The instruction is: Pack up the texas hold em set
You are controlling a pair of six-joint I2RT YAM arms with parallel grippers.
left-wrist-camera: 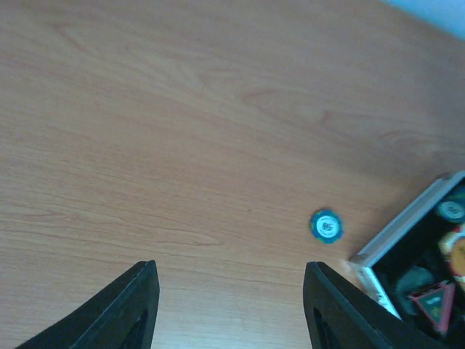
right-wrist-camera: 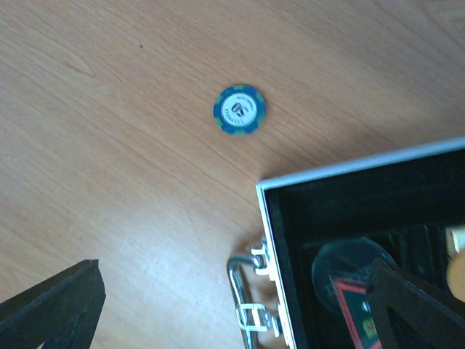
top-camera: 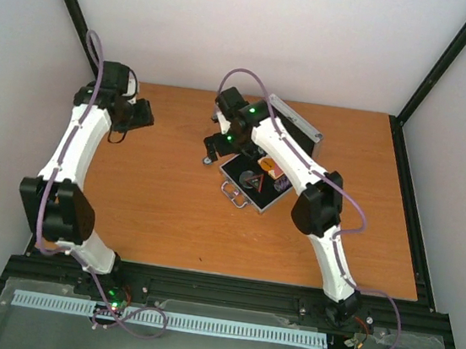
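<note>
Looking down from above, found the case (top-camera: 245, 179) lying open right of the table's (top-camera: 152, 207) middle, lid (top-camera: 297, 120) raised at the far side and handle (top-camera: 234, 197) turned toward the near edge. Saw one blue chip (right-wrist-camera: 240, 110) flat on the bare wood just outside the case's left corner, near it but not touching. Made out against the black lining a black-red triangle (right-wrist-camera: 354, 309), a dark round disc (right-wrist-camera: 349, 263) overlapping it in the wrist view, and further chips (left-wrist-camera: 450, 211), with much of the inside hidden under the right arm (top-camera: 290, 160). Found the right gripper (right-wrist-camera: 234, 280) hanging over that same corner, jaws spread wide, one finger above the wood, the other above the lining, nothing caught between. Found the left gripper (left-wrist-camera: 231, 269) well apart from the case, over the table's far left, jaws about half open and pinching nothing, only bare wood below, with the loose chip and the case's silver rim ahead and to its right.
</note>
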